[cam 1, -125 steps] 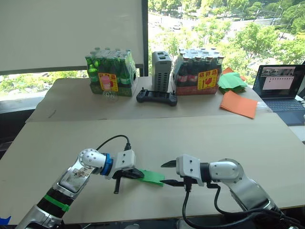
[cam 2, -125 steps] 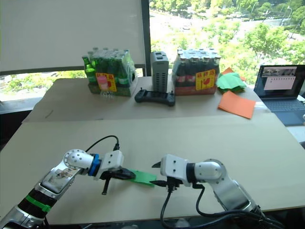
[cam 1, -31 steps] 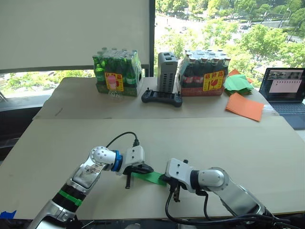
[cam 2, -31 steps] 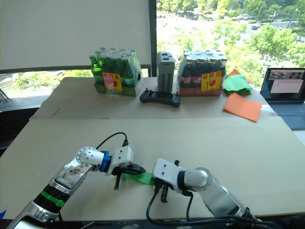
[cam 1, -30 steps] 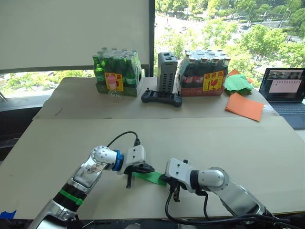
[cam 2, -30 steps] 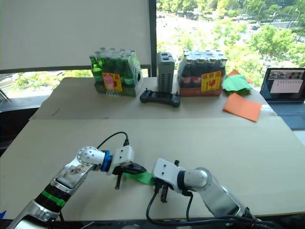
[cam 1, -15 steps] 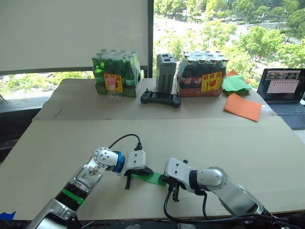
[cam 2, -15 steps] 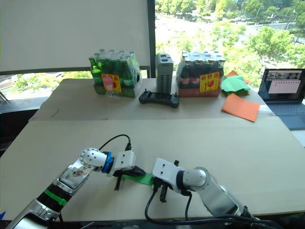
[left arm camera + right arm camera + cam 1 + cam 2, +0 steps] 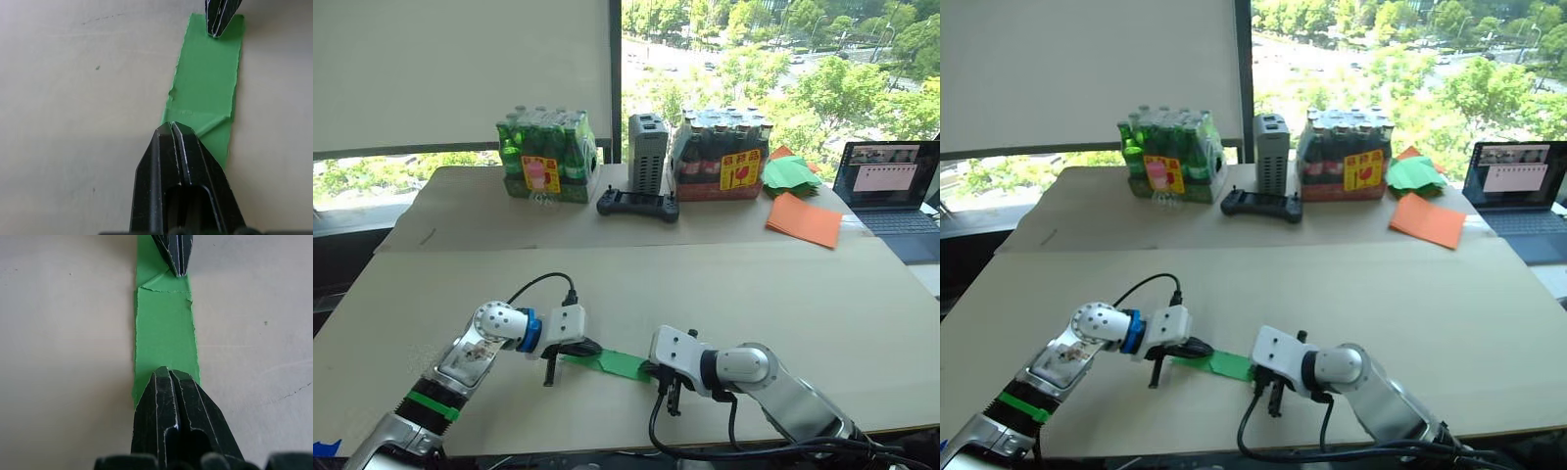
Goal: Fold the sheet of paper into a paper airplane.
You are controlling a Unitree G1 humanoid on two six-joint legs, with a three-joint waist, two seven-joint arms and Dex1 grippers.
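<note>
- The sheet of paper, folded to a narrow strip, lies flat on the table between both grippers.
- Left gripper and right gripper are clenched, right tips pinning the right end, left tips sliding along the strip's edge near its middle.
- Press evenly along the crease, so the strip doesn't skew.
</note>
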